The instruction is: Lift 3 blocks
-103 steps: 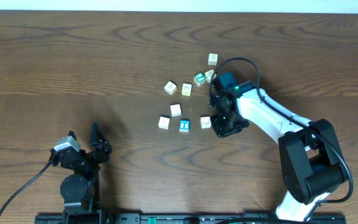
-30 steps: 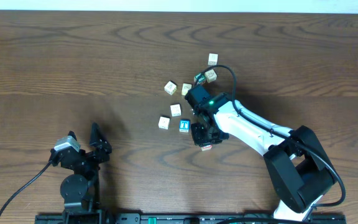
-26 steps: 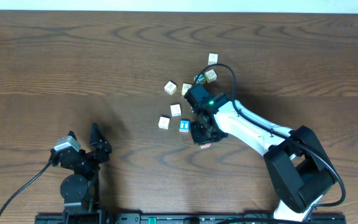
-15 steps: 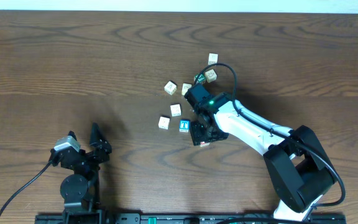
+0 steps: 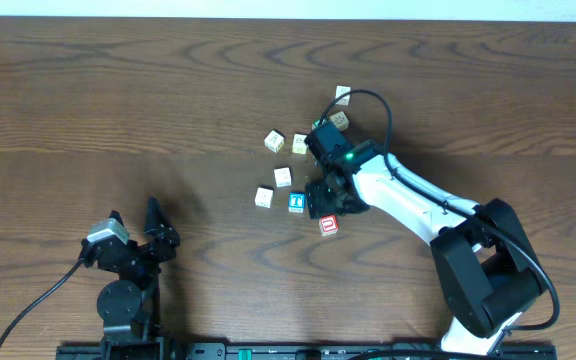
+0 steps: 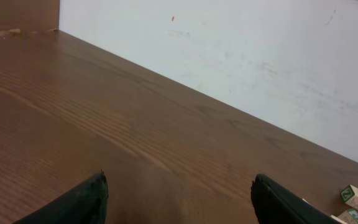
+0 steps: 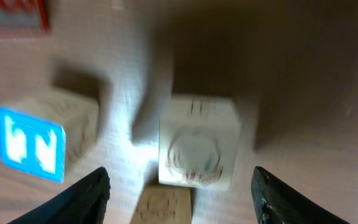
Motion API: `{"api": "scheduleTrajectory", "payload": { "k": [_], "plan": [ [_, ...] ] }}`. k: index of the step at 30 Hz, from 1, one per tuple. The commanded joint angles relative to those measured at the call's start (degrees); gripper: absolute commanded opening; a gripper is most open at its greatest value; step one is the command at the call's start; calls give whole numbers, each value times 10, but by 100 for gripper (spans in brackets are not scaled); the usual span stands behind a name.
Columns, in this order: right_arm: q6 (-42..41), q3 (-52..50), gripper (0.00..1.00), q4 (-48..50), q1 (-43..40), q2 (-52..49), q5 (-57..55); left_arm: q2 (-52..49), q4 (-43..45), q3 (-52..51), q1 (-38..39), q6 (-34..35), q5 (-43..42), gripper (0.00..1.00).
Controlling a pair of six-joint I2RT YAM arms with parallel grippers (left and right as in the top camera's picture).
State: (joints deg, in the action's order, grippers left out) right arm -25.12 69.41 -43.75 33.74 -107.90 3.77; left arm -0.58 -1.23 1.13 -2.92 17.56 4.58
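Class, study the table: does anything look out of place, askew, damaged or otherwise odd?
Nothing is damaged or spilled. The letter cubes lie scattered, turned at different angles rather than lined up. The red-faced cube sits a little apart, nearer the robot than the blue-faced cube and the others.

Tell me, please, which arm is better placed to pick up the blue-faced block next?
Right. The right gripper hangs open just beside the blue-faced block. The left gripper, also open, sits far off toward the front left of the table, with no block close to it.
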Motion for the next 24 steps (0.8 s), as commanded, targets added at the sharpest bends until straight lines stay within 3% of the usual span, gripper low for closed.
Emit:
{"api": "scheduleTrajectory", "payload": {
  "k": [1,5,11,17,24],
  "plan": [
    [17,12,67,22,-7,-4,-7,3,-26,-9,-3,-10,6,74],
    [21,12,44,37,-7,-4,-7,3,-26,-9,-3,-10,6,74],
    [21,12,28,34,-7,-4,-14,3,-26,-9,-3,-10,6,74],
    [21,12,22,-1,-9,-4,-49,3,-26,-9,-3,-10,6,74],
    [20,13,23,-63,-47,0,-88,3,-26,-9,-3,-10,6,74]
  ]
}}
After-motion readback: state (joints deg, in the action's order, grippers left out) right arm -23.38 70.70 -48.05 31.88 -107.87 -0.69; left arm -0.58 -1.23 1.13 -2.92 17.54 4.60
